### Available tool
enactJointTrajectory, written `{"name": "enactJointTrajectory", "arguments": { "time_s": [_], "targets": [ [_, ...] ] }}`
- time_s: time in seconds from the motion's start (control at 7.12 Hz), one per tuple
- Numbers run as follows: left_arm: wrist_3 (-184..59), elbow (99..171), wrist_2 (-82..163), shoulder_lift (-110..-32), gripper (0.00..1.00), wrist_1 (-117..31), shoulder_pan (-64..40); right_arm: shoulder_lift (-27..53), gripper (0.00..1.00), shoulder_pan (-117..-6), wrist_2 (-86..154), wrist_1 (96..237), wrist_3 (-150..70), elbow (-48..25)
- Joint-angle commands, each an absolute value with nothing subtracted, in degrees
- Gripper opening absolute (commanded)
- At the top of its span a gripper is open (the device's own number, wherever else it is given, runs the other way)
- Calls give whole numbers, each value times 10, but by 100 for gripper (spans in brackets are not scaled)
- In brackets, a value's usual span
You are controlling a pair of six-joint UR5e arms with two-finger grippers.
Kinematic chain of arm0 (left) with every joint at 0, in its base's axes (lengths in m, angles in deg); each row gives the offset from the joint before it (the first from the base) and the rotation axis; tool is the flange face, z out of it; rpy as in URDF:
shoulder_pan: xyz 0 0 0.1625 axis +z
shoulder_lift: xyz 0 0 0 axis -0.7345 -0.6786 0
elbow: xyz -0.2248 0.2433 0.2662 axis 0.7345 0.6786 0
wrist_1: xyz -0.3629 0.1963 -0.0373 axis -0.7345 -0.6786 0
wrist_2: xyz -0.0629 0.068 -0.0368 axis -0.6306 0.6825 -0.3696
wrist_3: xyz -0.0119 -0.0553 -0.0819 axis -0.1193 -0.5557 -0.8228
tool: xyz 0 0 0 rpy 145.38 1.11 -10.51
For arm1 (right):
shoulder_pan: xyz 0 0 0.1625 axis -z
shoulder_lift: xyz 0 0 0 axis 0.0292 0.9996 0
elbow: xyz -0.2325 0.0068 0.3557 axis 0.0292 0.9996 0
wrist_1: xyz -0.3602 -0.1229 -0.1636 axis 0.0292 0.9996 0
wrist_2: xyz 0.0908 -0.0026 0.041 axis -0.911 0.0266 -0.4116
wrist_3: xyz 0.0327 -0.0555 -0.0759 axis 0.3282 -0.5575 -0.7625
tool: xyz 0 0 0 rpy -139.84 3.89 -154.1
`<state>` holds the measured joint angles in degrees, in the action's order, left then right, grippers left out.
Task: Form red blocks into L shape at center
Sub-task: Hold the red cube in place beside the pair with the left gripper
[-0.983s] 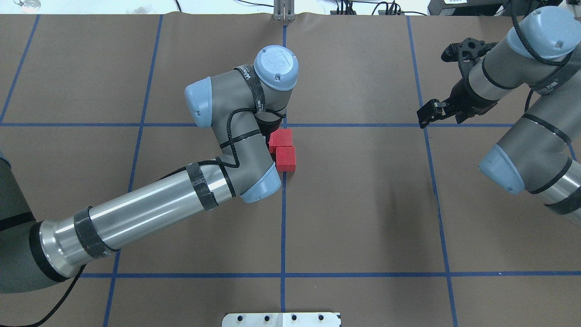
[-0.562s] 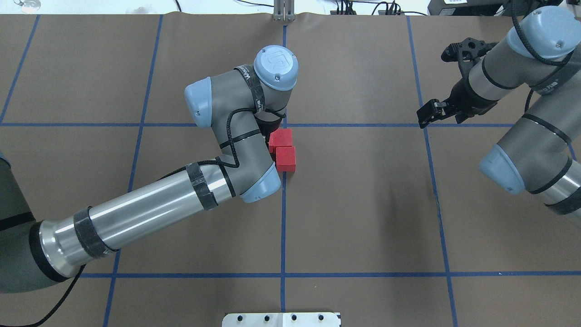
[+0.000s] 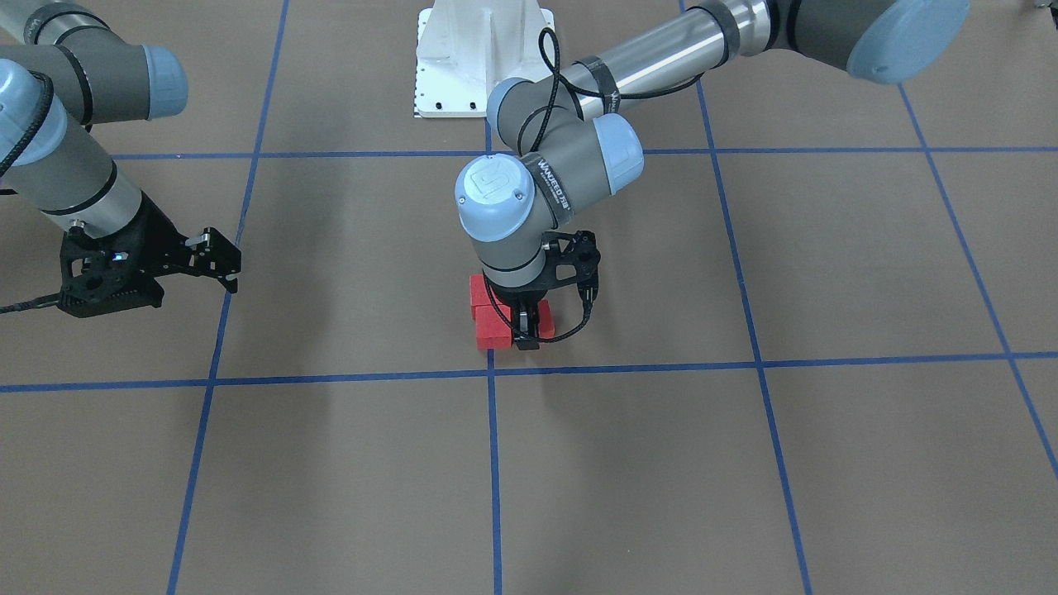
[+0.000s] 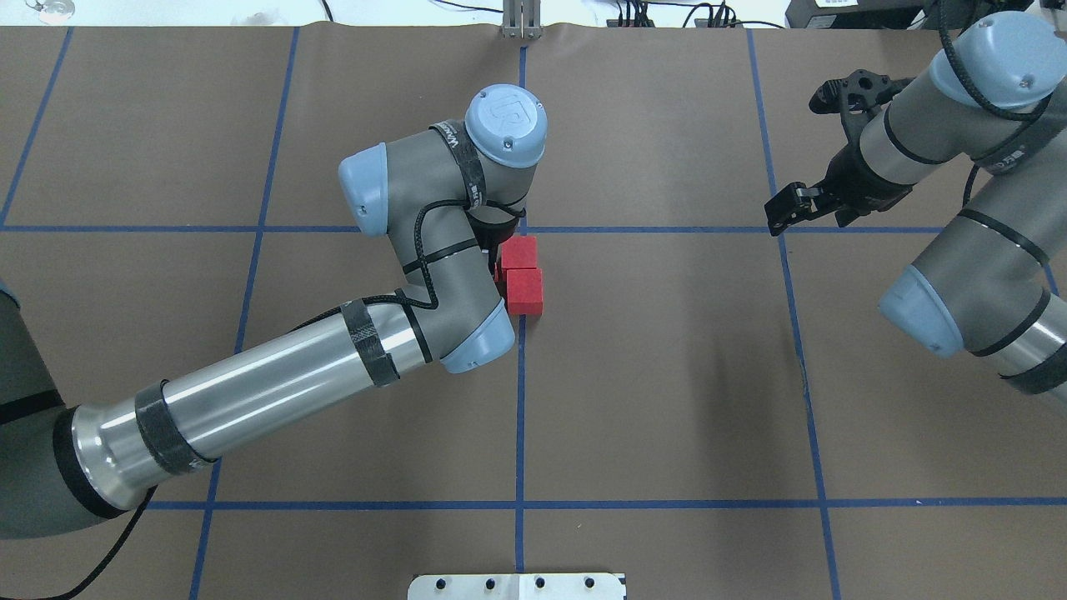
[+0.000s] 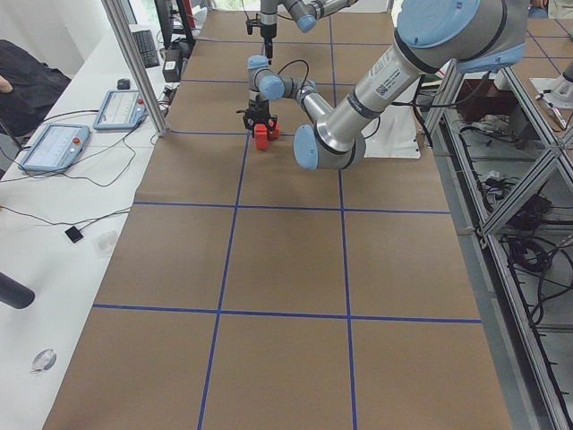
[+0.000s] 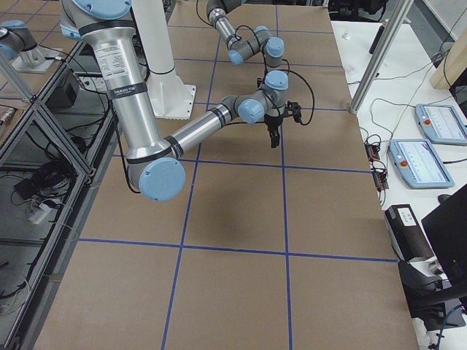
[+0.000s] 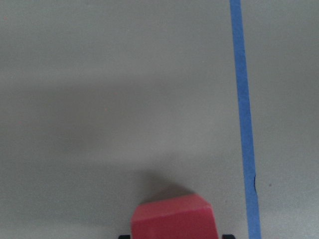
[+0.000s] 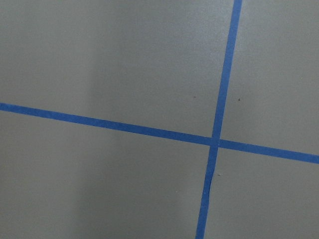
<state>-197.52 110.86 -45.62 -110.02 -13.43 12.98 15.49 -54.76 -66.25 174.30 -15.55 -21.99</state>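
Currently, one of the red blocks (image 7: 174, 218) is being released by the left gripper (image 3: 526, 330), just beside the center (image 3: 491, 373); the right gripper (image 3: 221, 260) is held spread. Judged light, rigid; opposite faces preferred.

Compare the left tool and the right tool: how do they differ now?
Place: the left tool is down at the red blocks beside the center crossing; the right tool hangs off to the side near another tape crossing.
Load: the left tool is opening around a red block; the right tool holds nothing.
Pose: both tools point nearly straight down.
Both are black.
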Motion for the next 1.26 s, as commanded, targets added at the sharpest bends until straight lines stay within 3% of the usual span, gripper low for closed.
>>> {"name": "enactJointTrajectory", "arguments": {
  "time_s": [0.0,0.14,1.12],
  "targets": [
    [-1974,1109,-456,-1099,90,-135,130,154,99,-548,-663,1743,-155,-220],
    [-1973,1109,-456,-1098,99,-135,129,154,99,-548,-663,1743,-155,-220],
    [-1928,1123,-456,-1095,99,-57,123,153,99,-548,-675,1744,-155,-232]
  ]
}}
